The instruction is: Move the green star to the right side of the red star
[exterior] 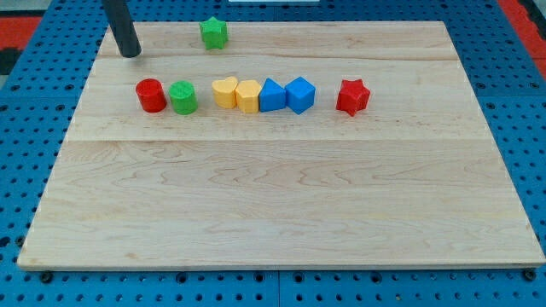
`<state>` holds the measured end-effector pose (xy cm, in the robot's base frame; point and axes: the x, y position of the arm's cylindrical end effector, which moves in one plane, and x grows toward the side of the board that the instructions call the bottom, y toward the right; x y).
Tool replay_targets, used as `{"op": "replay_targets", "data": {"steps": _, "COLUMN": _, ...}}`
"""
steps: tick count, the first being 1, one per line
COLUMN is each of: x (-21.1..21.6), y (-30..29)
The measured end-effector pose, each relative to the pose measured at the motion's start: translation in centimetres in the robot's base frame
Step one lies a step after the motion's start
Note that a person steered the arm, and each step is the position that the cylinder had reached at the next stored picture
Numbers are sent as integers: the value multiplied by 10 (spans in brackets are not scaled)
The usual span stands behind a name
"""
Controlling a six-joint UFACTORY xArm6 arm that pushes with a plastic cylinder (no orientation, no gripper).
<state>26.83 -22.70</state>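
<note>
The green star (213, 33) lies near the view's top edge of the wooden board (281, 205), left of centre. The red star (352, 96) lies to the view's right, at the right end of a row of blocks. My tip (130, 54) rests on the board at the view's top left, well to the left of the green star and apart from it. The dark rod rises from the tip out of the view's top.
A row of blocks runs left to right below the green star: a red cylinder (151, 95), a green cylinder (182, 97), a yellow heart (224, 91), a yellow block (248, 96), a blue block (271, 95), a blue cube (299, 94). A blue pegboard (26, 128) surrounds the board.
</note>
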Motion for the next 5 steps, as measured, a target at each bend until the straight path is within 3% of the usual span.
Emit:
{"op": "replay_targets", "data": {"steps": 2, "x": -57, "y": 32}}
{"op": "replay_targets", "data": {"steps": 3, "x": -58, "y": 94}}
{"op": "replay_targets", "data": {"steps": 5, "x": -75, "y": 119}}
